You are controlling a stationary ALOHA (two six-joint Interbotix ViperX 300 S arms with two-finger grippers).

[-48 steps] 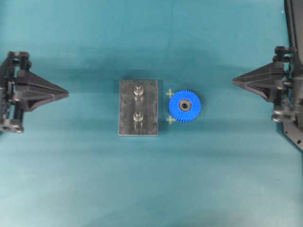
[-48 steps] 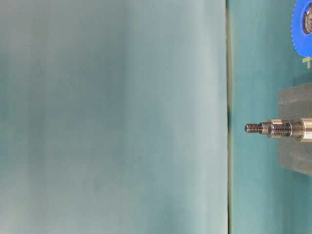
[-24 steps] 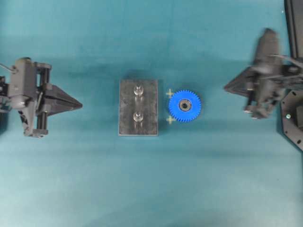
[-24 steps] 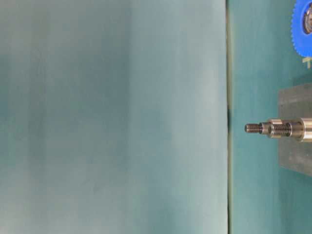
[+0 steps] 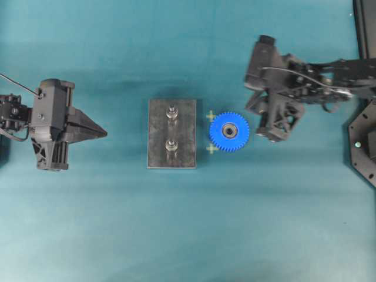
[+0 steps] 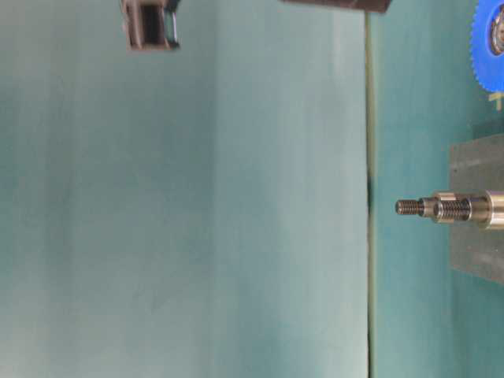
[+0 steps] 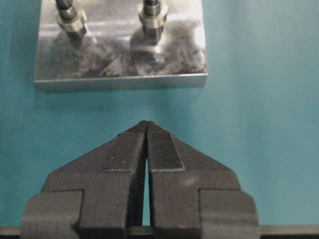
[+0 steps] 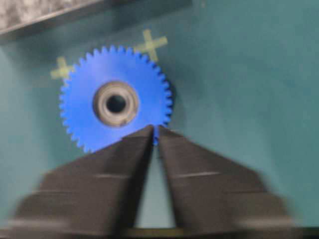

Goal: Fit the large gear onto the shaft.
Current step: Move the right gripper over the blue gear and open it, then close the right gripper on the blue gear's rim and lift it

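Observation:
The large gear (image 5: 229, 131), bright blue with a silver-and-black hub, lies flat on the teal mat just right of the dark grey plate (image 5: 157, 133). Two identical silver shafts (image 5: 171, 113) (image 5: 171, 145) stand upright on the plate. My right gripper (image 5: 254, 110) hovers at the gear's right side; in the right wrist view its blurred tips (image 8: 154, 130) overlap the rim of the gear (image 8: 117, 104), nearly together and empty. My left gripper (image 5: 104, 133) is shut and empty, left of the plate; the left wrist view shows its tips (image 7: 146, 124) short of the plate (image 7: 119, 59).
Two yellow cross marks (image 5: 210, 116) (image 5: 212, 148) sit on the mat between plate and gear. The table-level view shows two overlapping shafts, the gear's rim (image 6: 488, 47) and a dark arm part (image 6: 147, 24) at the top edge. A black fixture (image 5: 364, 141) stands far right.
Both arms have left the sides and moved inward. The right gripper has swung in and down to the gear's right edge. The left gripper has advanced toward the plate. Gear and plate have not moved.

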